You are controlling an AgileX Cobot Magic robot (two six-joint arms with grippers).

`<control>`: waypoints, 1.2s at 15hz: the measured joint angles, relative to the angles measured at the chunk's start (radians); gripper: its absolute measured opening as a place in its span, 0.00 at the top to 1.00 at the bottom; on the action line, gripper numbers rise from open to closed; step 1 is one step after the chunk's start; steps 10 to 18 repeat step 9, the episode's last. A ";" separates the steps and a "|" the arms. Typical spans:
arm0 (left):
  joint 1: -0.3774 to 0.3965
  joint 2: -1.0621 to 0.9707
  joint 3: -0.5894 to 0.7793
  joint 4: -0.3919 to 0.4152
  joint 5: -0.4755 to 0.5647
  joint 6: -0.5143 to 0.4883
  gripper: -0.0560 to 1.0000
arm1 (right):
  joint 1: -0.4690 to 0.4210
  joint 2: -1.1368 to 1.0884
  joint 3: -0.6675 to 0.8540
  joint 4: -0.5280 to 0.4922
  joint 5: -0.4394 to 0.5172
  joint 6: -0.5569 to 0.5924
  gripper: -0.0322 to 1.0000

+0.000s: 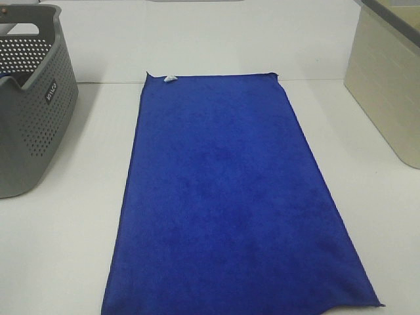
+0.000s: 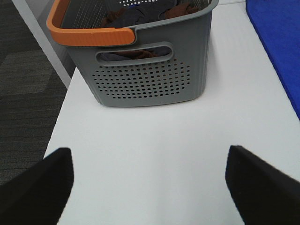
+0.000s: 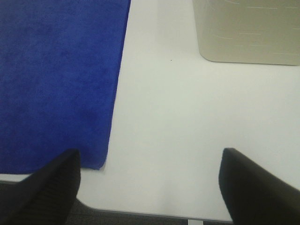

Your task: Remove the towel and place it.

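One towel [image 1: 236,203] lies spread flat on the white tabletop [image 1: 59,256], its one white tag [image 1: 169,79] at a far corner. One grey perforated basket [image 1: 29,111] stands to its left and one beige bin [image 1: 387,85] to its right, both apart from it. Left gripper [image 2: 149,180] and right gripper [image 3: 149,180]: fingers spread wide, holding nothing.
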 joint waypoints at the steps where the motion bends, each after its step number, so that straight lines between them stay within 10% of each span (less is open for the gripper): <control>1: 0.000 0.000 0.000 -0.002 0.000 0.000 0.16 | 0.000 0.000 0.000 0.000 0.000 0.000 0.20; 18: 0.000 0.000 0.000 -0.068 0.000 0.003 0.16 | 0.000 0.000 0.000 0.000 0.000 0.000 0.20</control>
